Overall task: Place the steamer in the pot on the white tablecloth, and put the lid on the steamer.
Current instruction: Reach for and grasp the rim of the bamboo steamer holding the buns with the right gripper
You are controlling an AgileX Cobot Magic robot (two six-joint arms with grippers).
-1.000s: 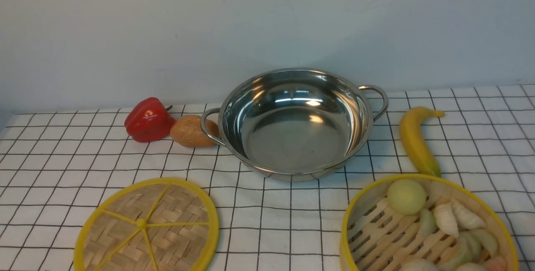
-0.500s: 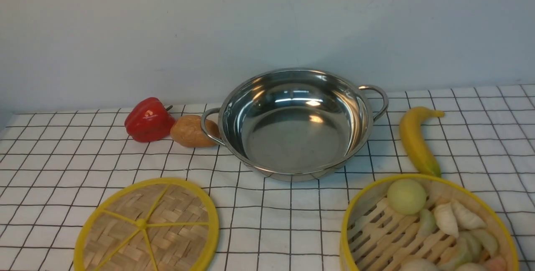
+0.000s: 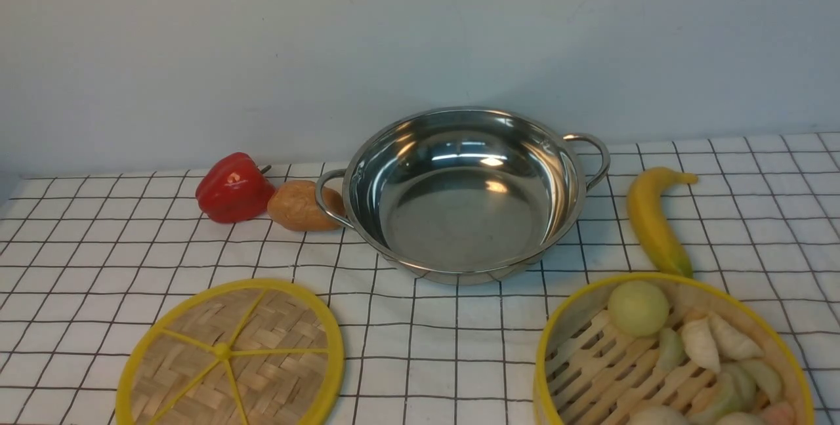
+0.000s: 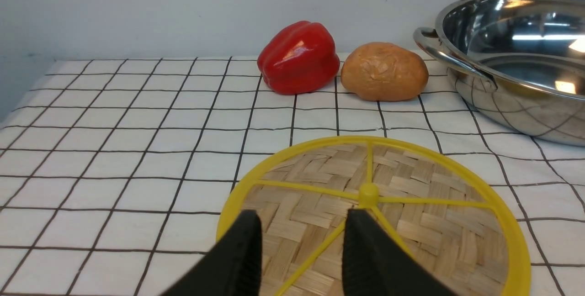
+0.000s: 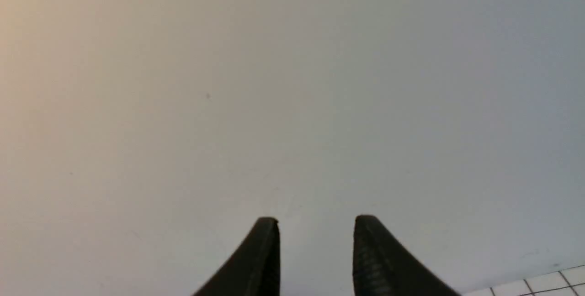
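Note:
The shiny steel pot (image 3: 464, 192) stands empty at the back middle of the white tablecloth (image 3: 79, 248). The steamer (image 3: 669, 353), a yellow-rimmed bamboo basket with toy dumplings and buns, sits at the front right. At the front left lies the flat woven lid (image 3: 231, 354). No arm shows in the front view. In the left wrist view my left gripper (image 4: 301, 216) hovers open over the lid (image 4: 411, 204), short of its hub, nothing between its fingers; the pot (image 4: 516, 58) is beyond. My right gripper (image 5: 315, 220) is open, facing the bare wall.
A red bell pepper (image 3: 233, 187) and a brown potato (image 3: 298, 205) lie just left of the pot's left handle. A yellow banana (image 3: 653, 218) lies to the pot's right, behind the steamer. A pale wall closes the back of the table.

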